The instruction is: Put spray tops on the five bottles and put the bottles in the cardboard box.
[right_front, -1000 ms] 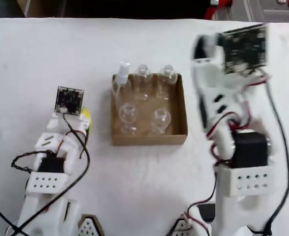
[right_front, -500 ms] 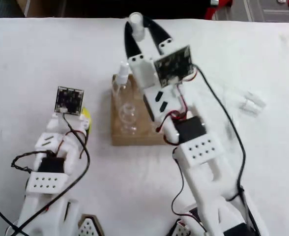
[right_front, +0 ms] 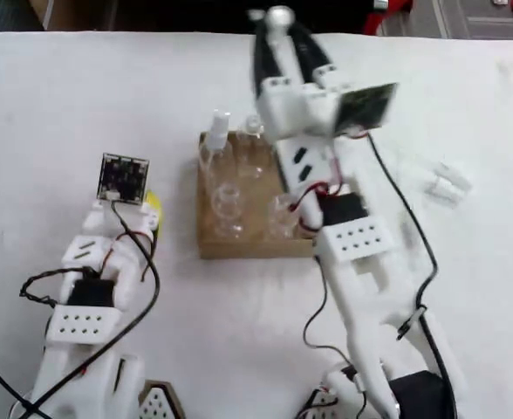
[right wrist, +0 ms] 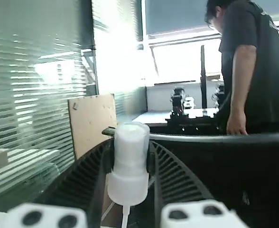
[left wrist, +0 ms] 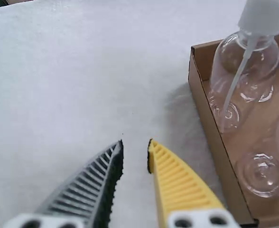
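Clamping a white spray top [right wrist: 128, 161] in the right gripper [right_front: 278, 24], with both black fingers pressing against its sides. Hanging raised above the surface [right_front: 82, 87], with the cardboard box [right_front: 206, 246] just below this gripper, on the side towards its arm's base. Standing upright inside the box: one capped bottle [right_front: 213, 153] at the back corner on the left gripper's side, and bare bottles [right_front: 229, 205] without tops. Lying well off to this gripper's right: loose spray tops [right_front: 444, 182]. Resting the left gripper [left wrist: 135, 142] low over the surface, with grey and yellow fingers slightly apart, gripping nothing, the box just beside its yellow finger.
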{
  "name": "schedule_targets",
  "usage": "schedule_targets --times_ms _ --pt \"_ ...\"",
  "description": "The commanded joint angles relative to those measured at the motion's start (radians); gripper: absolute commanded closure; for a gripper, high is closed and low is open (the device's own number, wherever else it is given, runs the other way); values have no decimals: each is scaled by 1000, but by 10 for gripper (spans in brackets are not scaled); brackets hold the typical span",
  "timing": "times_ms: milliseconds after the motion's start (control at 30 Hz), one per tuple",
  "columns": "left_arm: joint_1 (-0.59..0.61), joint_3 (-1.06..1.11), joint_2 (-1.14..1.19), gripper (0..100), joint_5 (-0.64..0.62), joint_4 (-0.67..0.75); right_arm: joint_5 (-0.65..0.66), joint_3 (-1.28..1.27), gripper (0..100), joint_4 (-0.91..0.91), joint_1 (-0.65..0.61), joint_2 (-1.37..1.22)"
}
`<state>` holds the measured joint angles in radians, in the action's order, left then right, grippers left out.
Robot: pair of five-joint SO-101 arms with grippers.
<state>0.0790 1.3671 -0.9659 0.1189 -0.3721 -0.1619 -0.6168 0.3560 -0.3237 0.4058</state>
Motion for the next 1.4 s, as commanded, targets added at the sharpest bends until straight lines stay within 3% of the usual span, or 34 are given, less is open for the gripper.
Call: schedule_targets --times_ms 0,333,1367 --pt "-8 -14 1 910 12 35 -95 83 984 -99 59 -1" --pt "-7 -14 1 910 12 35 -110 92 984 -160 44 -5" --pt "-7 -14 1 910 12 35 -92 17 984 -91 21 -99"
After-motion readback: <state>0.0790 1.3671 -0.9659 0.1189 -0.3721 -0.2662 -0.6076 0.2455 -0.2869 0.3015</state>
